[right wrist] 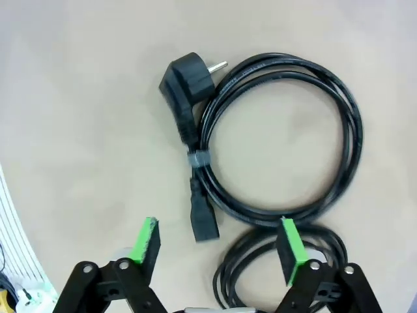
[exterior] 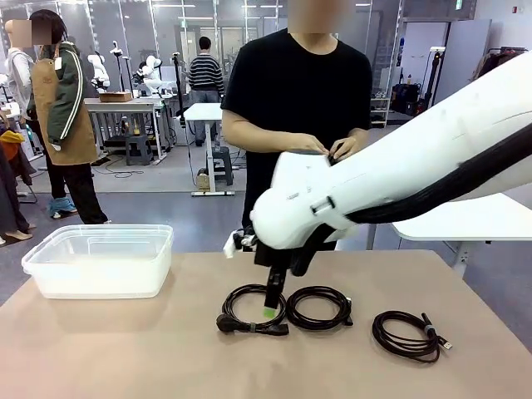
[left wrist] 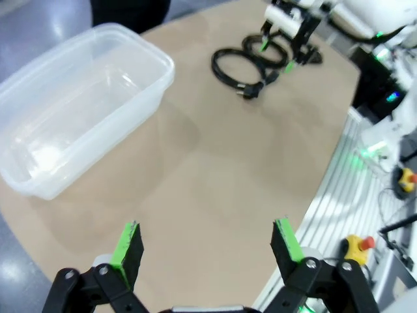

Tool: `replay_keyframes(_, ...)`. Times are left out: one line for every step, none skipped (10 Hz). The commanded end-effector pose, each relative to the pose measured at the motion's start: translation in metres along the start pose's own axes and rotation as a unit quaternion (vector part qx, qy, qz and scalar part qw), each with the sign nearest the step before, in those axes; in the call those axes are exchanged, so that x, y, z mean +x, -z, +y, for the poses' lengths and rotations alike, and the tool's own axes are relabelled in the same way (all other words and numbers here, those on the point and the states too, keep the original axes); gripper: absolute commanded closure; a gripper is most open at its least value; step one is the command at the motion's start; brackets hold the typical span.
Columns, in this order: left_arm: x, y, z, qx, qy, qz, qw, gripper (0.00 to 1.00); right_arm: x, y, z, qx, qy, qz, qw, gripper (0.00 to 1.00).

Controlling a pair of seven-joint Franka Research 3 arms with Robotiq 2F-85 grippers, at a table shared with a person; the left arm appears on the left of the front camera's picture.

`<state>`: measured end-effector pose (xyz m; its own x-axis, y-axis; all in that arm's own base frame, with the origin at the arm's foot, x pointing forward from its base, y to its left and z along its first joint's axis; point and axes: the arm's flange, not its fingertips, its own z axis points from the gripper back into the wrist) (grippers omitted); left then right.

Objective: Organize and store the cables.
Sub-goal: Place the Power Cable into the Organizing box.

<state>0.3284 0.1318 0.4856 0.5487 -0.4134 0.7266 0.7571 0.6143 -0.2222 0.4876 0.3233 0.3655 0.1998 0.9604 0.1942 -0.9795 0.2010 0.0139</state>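
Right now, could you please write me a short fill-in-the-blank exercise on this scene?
The coiled cables on the table number ___.
The right hand hangs over the edge of the cable with the wall plug, jaws ___.
The clear bin is ___.
Missing words: three; open; empty.

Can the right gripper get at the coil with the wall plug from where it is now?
Probably yes. The right gripper hangs open right above the plug coil, with nothing lying over it. The neighbouring coil lies close under one finger and could get caught too.
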Motion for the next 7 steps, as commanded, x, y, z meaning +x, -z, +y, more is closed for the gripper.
replay_keyframes(0.037, 0.025, -0.012, -0.008, 0.012, 0.026, 1.000, 0.00, -0.072, -0.035, 0.023, -0.008, 0.000, -0.082, 0.997, 0.03)
replay_keyframes(0.056, 0.043, -0.025, -0.011, 0.025, 0.044, 0.999, 0.00, -0.102, -0.050, 0.028, -0.024, 0.010, -0.109, 0.994, 0.00)
replay_keyframes(0.074, 0.066, -0.037, -0.010, 0.035, 0.069, 0.997, 0.00, -0.134, -0.062, 0.033, -0.037, 0.018, -0.134, 0.990, 0.00)
replay_keyframes(0.091, 0.089, -0.050, -0.003, 0.046, 0.093, 0.995, 0.00, -0.167, -0.072, 0.038, -0.041, 0.029, -0.160, 0.986, 0.00)
replay_keyframes(0.112, 0.113, -0.068, -0.010, 0.065, 0.114, 0.991, 0.00, -0.204, -0.084, 0.043, -0.046, 0.045, -0.191, 0.980, 0.00)
replay_keyframes(0.129, 0.135, -0.086, -0.006, 0.089, 0.129, 0.988, 0.00, -0.238, -0.091, 0.050, -0.060, 0.053, -0.213, 0.974, 0.00)
replay_keyframes(0.144, 0.154, -0.102, -0.012, 0.104, 0.142, 0.984, 0.00, -0.272, -0.094, 0.057, -0.056, 0.047, -0.226, 0.971, 0.00)
